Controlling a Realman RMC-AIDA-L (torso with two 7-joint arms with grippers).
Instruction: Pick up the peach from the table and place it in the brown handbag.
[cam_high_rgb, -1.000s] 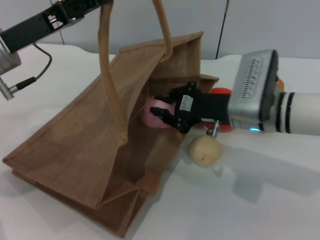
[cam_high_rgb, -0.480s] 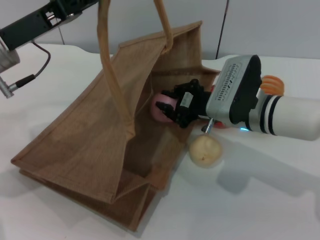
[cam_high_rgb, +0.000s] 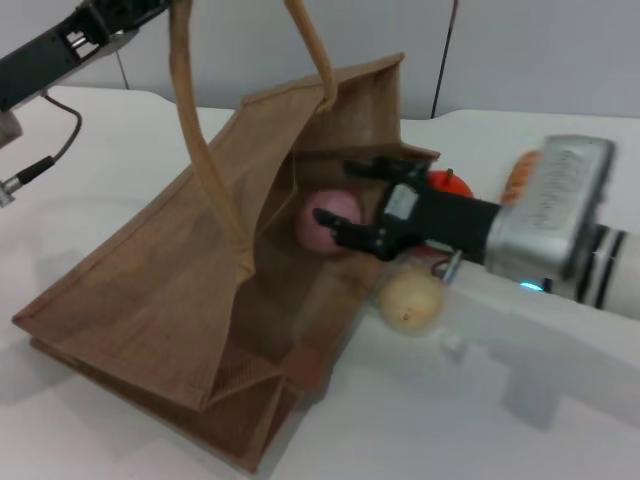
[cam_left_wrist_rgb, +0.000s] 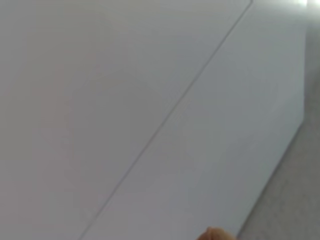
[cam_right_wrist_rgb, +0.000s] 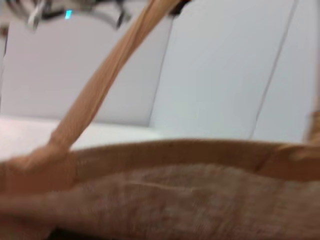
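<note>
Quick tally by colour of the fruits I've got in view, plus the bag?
Pink: 1, the peach inside the bag mouth.
Cream-yellow: 1, round fruit on the table.
Orange-red: 1, fruit behind the right gripper.
Brown: 1, the handbag.
Total: 4.

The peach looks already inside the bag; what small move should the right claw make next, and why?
Probably draw the right claw back out of the brown handbag. Its fingers are spread and the peach sits apart from them inside the opening, seemingly released. The left claw holds the bag's handles up at top left.
</note>
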